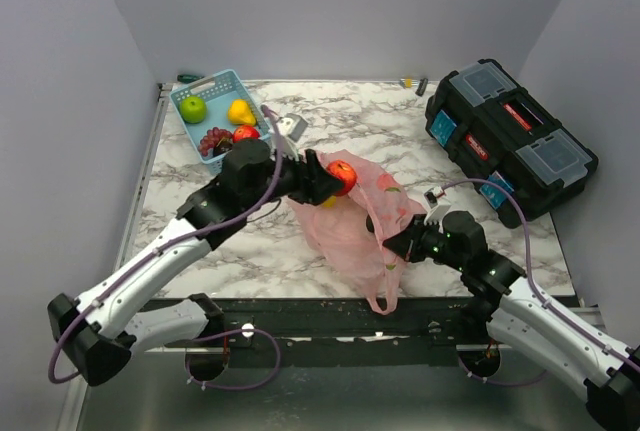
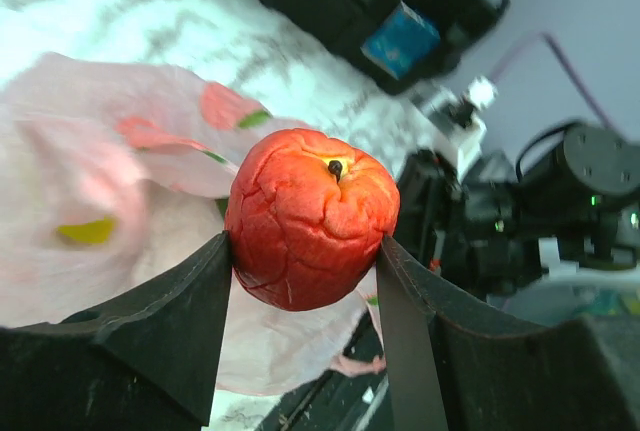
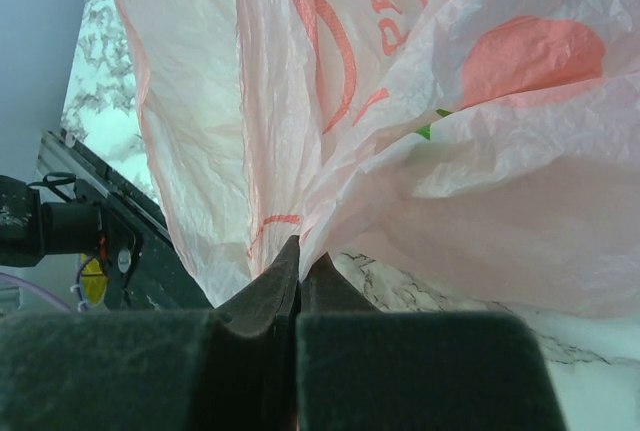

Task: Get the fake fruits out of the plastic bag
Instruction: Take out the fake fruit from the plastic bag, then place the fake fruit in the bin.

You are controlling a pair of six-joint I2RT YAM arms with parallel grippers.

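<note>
A cracked red apple [image 2: 310, 216] sits between the two fingers of my left gripper [image 2: 305, 256], which is shut on it and holds it above the pink plastic bag [image 1: 350, 221]. From above, the same red apple [image 1: 343, 175] hangs over the bag's upper left part. A yellow fruit [image 2: 88, 231] shows dimly through the bag's film. My right gripper [image 3: 301, 256] is shut on a fold of the plastic bag [image 3: 420, 121] at its right side, near the right gripper [image 1: 395, 244] in the overhead view.
A light blue basket [image 1: 205, 91] at the back left holds a green apple [image 1: 192, 108], a yellow pear [image 1: 240, 111], a red fruit [image 1: 246, 134] and dark grapes [image 1: 213, 140]. A black toolbox [image 1: 510, 136] stands at the right. A small dark teal object [image 1: 290, 127] lies beside the basket.
</note>
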